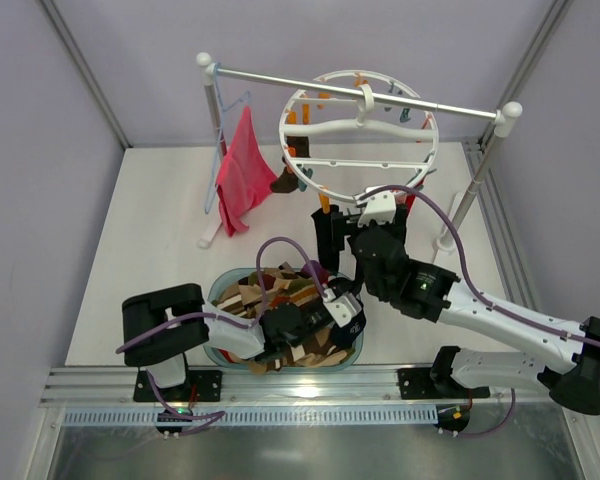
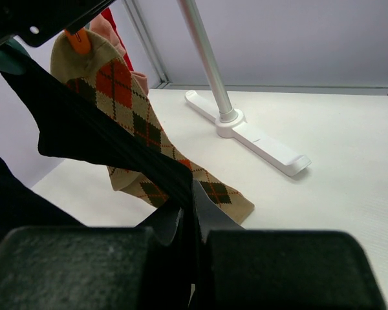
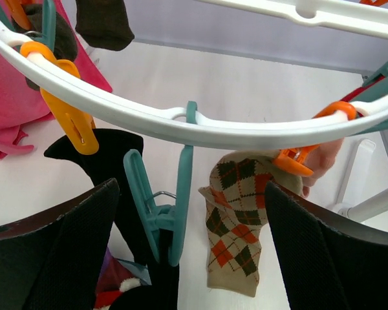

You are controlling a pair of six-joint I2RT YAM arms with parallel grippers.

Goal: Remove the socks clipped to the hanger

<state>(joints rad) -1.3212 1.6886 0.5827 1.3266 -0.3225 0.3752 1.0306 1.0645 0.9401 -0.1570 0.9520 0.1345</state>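
The white ring hanger [image 1: 370, 162] hangs from the rail; its rim crosses the right wrist view [image 3: 181, 126]. A black sock [image 2: 103, 135] hangs from a teal clip [image 3: 161, 213] on the near rim. My left gripper [image 2: 195, 213] is shut on the sock's lower end, just above the basket [image 1: 340, 305]. My right gripper [image 3: 191, 194] is open, one jaw on either side of that teal clip, under the near rim [image 1: 345, 228]. A brown and orange patterned sock [image 3: 236, 226] hangs from an orange clip [image 3: 297, 158] beside it. A dark brown sock [image 3: 103, 26] hangs further round the ring.
A teal basket [image 1: 215, 290] full of socks sits under my left gripper. A pink cloth [image 1: 242, 170] hangs on a light-blue wire hanger at the left end of the metal rail [image 1: 280, 76]. The rail's right post [image 1: 480, 170] and white foot [image 2: 252, 135] stand to the right.
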